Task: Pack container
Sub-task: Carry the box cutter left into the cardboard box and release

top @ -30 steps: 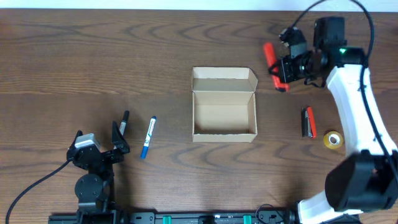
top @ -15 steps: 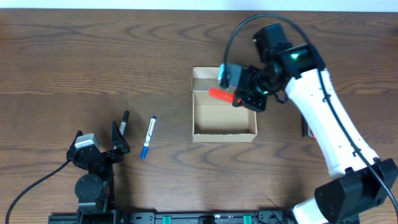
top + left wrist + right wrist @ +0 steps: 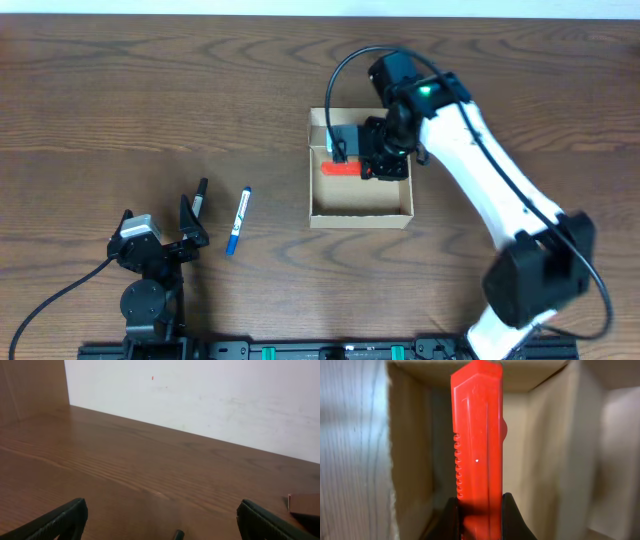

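Note:
The container is a tan cardboard box in the middle of the table, open, with its flap lid folded back on the far side. My right gripper is shut on a red utility knife and holds it lying across the box's opening, just over the inside. In the right wrist view the knife points away from the fingers into the box. My left gripper is open and empty at the front left.
A black marker and a blue marker lie on the wood left of the box, close to the left gripper. The black marker's tip shows between the left fingers. The right arm spans the table's right half.
My right gripper has carried the red knife from the far right of the table leftward to over the box and lower into its opening. The left arm has not moved.

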Tool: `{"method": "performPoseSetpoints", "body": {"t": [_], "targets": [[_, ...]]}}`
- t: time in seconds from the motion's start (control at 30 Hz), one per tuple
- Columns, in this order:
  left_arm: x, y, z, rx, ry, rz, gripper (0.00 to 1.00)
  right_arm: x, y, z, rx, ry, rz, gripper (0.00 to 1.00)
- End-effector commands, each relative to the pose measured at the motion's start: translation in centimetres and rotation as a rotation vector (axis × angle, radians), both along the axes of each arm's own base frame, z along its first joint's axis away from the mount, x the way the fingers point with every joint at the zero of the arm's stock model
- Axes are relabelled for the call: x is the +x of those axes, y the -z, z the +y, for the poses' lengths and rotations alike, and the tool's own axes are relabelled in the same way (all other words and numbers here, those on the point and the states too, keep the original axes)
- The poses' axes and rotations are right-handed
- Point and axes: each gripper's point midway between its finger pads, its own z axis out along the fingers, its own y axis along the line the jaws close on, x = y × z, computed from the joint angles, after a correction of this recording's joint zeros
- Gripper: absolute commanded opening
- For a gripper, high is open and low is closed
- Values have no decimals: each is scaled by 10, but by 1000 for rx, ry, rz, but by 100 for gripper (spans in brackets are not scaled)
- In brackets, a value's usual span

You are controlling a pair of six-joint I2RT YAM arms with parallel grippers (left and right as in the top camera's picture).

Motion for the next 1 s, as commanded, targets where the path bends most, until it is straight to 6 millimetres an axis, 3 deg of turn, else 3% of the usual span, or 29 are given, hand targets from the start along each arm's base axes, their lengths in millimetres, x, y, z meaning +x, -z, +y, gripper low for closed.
{"method": "performPoseSetpoints", "body": {"t": [0.0,0.27,0.6,0.63,0.67,0.73,0.97], "targets": [[-1,18,2,-6,-11,52,95,-2,30,-2,-38,-47,60,1],[-1,18,2,-6,-11,52,96,2,77,-5,-99,-46,138,1],[-1,18,2,-6,-11,52,95,7,99,-4,-116,-46,156,2],[-1,18,2,-6,-11,52,96,7,100,-4,-115,-46,154,4],[-1,18,2,-6,-11,52,95,8,100,-4,-114,-41,153,14],[-1,18,2,-6,-11,52,96,9,100,-4,-114,-34,151,25],[-1,18,2,-6,-11,52,95,11,95,-4,-121,-2,152,34]]}}
